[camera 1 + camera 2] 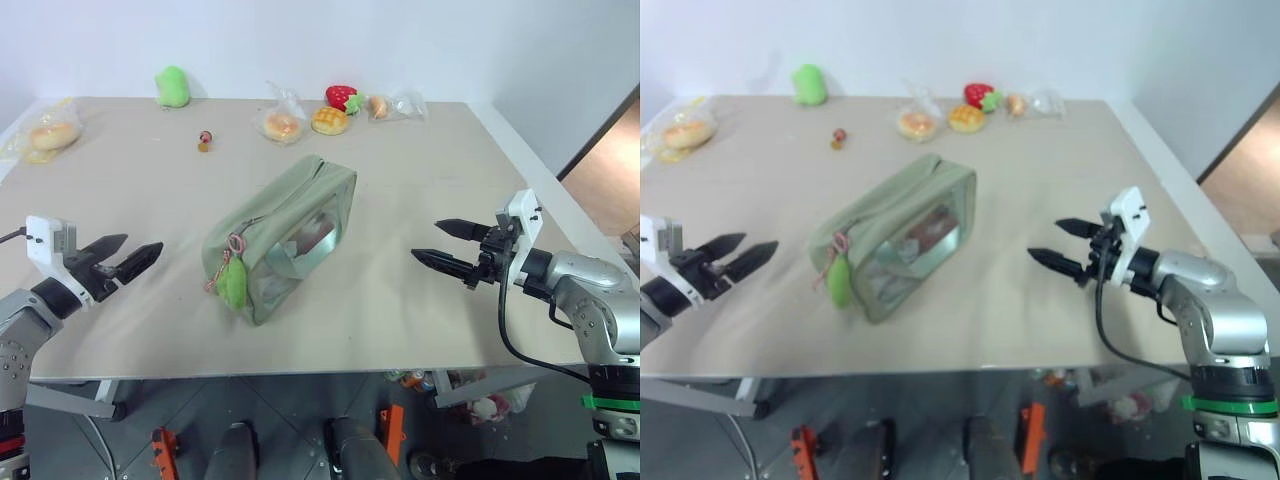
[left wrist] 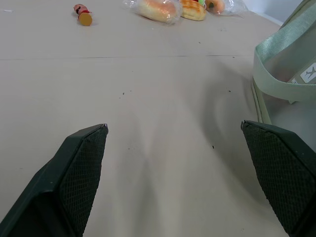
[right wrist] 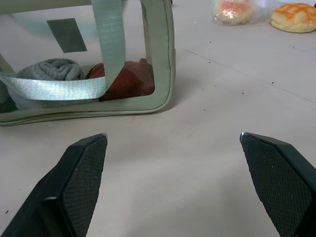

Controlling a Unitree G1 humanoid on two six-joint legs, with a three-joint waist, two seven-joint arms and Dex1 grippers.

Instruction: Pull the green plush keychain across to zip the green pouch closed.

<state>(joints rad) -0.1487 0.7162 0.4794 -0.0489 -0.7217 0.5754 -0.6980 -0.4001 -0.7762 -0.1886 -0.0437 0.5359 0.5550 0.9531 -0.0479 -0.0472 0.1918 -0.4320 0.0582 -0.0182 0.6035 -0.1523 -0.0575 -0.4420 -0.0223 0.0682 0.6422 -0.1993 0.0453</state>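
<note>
Nothing is being gripped yet, so the work looks to be sitting at its opening step, the approach: the pouch [image 1: 285, 235] is lying at an angle in the middle of the table [image 1: 400, 290], and the keychain [image 1: 234, 282] is hanging off the pouch's near end, dangling down its front corner on a pinkish ring. Both grippers are standing wide open and holding nothing. The left gripper [image 1: 122, 257] is hovering well apart from the pouch on its left side, pointing toward it, with the keychain lying between it and the pouch's clear window. The right gripper [image 1: 446, 245] is hovering on the pouch's right side, also apart from it and aimed at its side window, through which a rolled grey cloth [image 3: 54, 71] and something reddish-brown are showing. Judging from this, the next move is calling for one gripper to close in on the keychain and pinch it, most likely the left, since the charm is sitting on the end of the pouch nearer to it, while the other is steadying the pouch so it is not sliding along as the pull is being drawn toward the pouch's far end. Whether the zipper is already partly closed cannot be made out.
</note>
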